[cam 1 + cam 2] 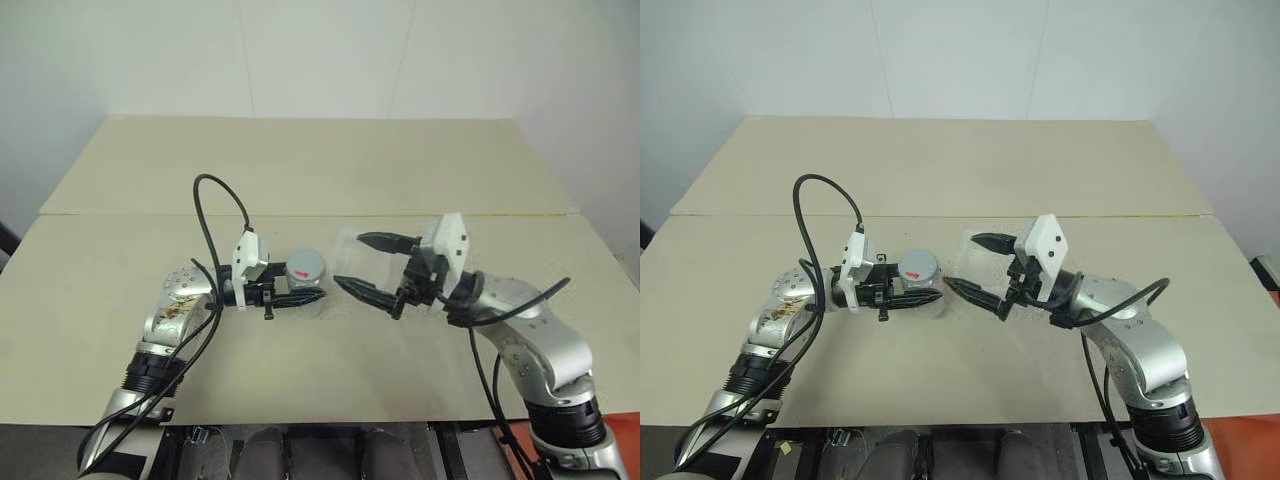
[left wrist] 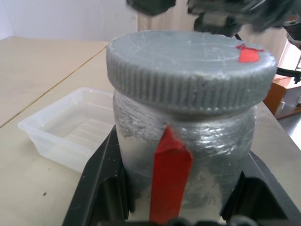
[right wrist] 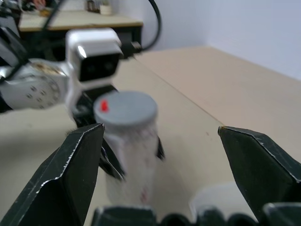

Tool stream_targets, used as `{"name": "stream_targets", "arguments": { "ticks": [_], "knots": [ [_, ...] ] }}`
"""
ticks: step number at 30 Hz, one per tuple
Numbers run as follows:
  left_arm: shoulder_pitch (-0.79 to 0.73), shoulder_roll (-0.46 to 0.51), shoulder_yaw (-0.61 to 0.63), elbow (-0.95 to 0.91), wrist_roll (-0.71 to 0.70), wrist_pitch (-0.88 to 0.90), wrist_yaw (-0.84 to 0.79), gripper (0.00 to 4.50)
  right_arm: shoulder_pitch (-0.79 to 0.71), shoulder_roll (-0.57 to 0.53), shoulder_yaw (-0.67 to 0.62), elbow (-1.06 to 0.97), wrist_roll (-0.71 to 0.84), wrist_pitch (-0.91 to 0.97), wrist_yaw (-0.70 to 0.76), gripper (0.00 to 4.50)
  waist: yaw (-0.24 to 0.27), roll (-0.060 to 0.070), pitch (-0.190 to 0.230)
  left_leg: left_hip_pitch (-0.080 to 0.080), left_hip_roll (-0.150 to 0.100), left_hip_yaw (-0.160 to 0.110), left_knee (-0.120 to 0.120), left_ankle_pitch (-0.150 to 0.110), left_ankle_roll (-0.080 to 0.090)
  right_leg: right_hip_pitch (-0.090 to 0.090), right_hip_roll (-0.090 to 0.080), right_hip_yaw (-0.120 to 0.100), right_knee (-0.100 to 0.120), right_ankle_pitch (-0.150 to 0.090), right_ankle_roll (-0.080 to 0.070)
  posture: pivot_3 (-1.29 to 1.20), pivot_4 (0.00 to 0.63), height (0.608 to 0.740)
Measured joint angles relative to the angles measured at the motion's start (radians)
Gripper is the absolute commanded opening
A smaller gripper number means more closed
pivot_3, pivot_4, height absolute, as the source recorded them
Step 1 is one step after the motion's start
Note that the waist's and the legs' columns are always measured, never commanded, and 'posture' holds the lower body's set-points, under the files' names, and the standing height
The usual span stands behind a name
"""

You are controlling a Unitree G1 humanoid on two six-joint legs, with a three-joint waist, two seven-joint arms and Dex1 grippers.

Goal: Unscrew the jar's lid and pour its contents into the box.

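Looks like we're at the unscrewing step: left claw (image 1: 300, 298) is clamped round the jar (image 1: 306, 285) above the bench (image 1: 320, 180), lid (image 2: 190, 61) still on, right claw (image 1: 372, 267) wide open beside it, so next it needs to close on that lid and twist.

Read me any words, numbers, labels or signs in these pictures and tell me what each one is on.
No readable text anywhere.
The lid bears only a small red mark, no letters.
The jar has a plain red strip of tape down its side, nothing printed.
The box is clear and unmarked.
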Motion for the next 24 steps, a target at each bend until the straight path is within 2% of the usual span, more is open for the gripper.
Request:
{"name": "stream_targets", "arguments": {
  "ticks": [9, 24],
  "knots": [
    [-0.007, -0.011, -0.006, 0.003, 0.004, -0.001, 0.004, 1.93, -0.128, 0.121, 0.172, 0.07, -0.147, 0.015, -0.115, 4.48, 0.001, 0.0, 0.0, -0.002, 0.0, 0.0, 0.0, 0.0, 0.0, -0.001, 0.0, -0.001, 0.003, 0.0, 0.0, 0.0, 0.15, 0.74],
    [-0.007, -0.008, -0.005, 0.003, 0.01, 0.004, 0.014, 1.93, -0.145, 0.157, 0.203, 0.11, -0.195, 0.019, -0.13, 4.48, -0.001, 0.0, 0.0, -0.003, 0.0, 0.0, 0.0, 0.0, 0.0, -0.003, 0.0, -0.001, 0.003, 0.0, 0.0, 0.0, 0.15, 0.74]
  ]
}}
